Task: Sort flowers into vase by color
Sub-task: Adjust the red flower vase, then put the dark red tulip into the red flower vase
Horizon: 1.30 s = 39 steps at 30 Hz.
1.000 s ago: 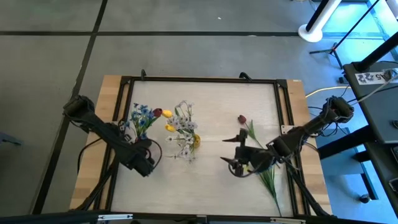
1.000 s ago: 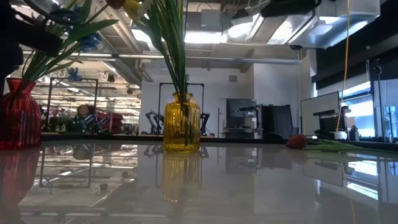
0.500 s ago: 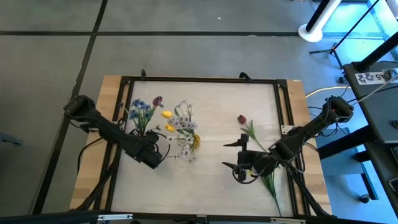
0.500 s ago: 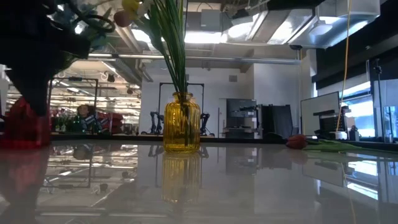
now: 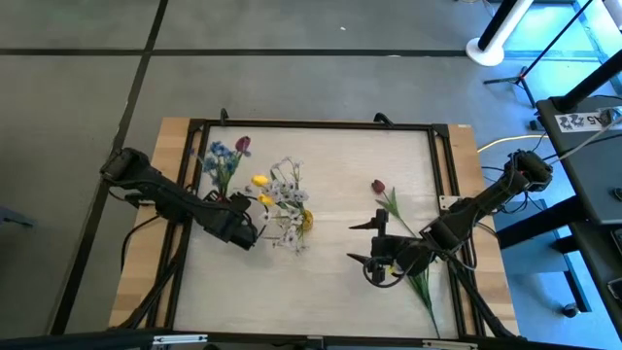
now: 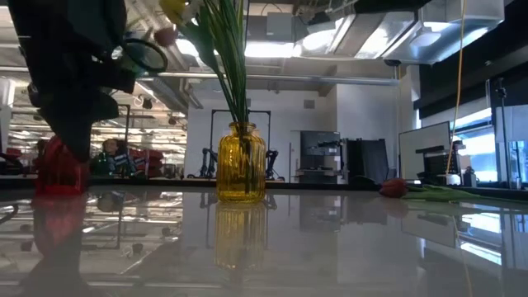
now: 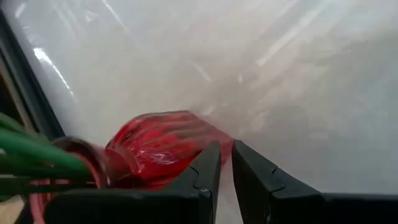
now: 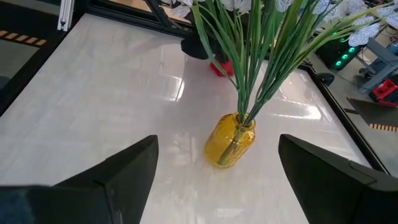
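We watch the red vase slid toward 11 o'clock beside the left gripper, fingers nearly together, empty. The right gripper, spread wide, waits at 4 o'clock; one dark red bud remains unsorted.

You're looking at a ribbed, glossy red vase in the left wrist view, with green stems at its mouth. Your yellow vase is translucent amber glass with vertical ribs, holding green stems. From above, you see blue blooms beside a dark red bud, yellow tulips and white sprigs. One more dark red bud has a green stem and leaves. The table is pale whitish with a black frame and light wood edges. Both arms are black.
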{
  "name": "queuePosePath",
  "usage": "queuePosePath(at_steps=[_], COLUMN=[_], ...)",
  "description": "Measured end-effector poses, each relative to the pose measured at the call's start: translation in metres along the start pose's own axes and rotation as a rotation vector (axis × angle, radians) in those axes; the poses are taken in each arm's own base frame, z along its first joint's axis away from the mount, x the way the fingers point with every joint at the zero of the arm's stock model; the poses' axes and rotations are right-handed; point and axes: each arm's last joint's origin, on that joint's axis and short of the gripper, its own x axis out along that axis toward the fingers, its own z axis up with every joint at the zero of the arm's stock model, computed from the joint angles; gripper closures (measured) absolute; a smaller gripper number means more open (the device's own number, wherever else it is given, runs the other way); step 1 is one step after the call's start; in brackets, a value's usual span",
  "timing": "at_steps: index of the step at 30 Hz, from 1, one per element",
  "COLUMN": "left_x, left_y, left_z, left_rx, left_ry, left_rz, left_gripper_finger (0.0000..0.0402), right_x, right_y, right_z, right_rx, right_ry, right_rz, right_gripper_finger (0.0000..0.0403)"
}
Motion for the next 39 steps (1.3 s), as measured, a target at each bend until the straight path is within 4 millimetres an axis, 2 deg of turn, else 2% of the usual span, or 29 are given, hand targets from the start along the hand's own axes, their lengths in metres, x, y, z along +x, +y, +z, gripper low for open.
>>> queuePosePath(at_steps=[9,14,17,21,25,29,33,36,39], left_x=[-0.007,-0.03,-0.047,-0.062,-0.077,-0.097,-0.118,-0.132,-0.14], left_y=[0.006,0.011,0.018,0.031,0.039,0.033,0.021,0.015,0.011], left_z=[0.004,-0.004,-0.01,-0.018,-0.025,-0.031,-0.031,-0.029,-0.028], left_rx=[-0.031,-0.027,-0.007,0.026,0.021,0.058,0.17,0.254,0.329], left_ry=[-0.039,-0.046,-0.048,-0.024,-0.042,-0.186,-0.409,-0.534,-0.582], left_rz=[-0.043,-0.165,-0.257,-0.356,-0.487,-0.698,-0.856,-0.953,-1.024], left_gripper_finger=[0.0363,0.0363,0.0363,0.0363,0.0363,0.0363,0.0363,0.0363,0.0363], right_x=[0.0,0.001,0.006,0.02,0.033,0.034,0.043,0.053,0.063], right_y=[0.0,-0.002,-0.009,-0.032,-0.07,-0.104,-0.127,-0.141,-0.154], right_z=[0.0,-0.005,-0.009,-0.017,-0.038,-0.063,-0.088,-0.103,-0.116], right_rx=[0.0,0.043,0.145,0.329,0.488,0.555,0.569,0.599,0.603], right_ry=[0.004,0.046,0.084,0.189,0.395,0.668,0.895,1.021,1.099], right_rz=[0.003,-0.008,-0.041,-0.096,-0.228,-0.334,-0.425,-0.428,-0.413], right_gripper_finger=[0.0072,0.0072,0.0072,0.0072,0.0072,0.0072,0.0072,0.0072,0.0085])
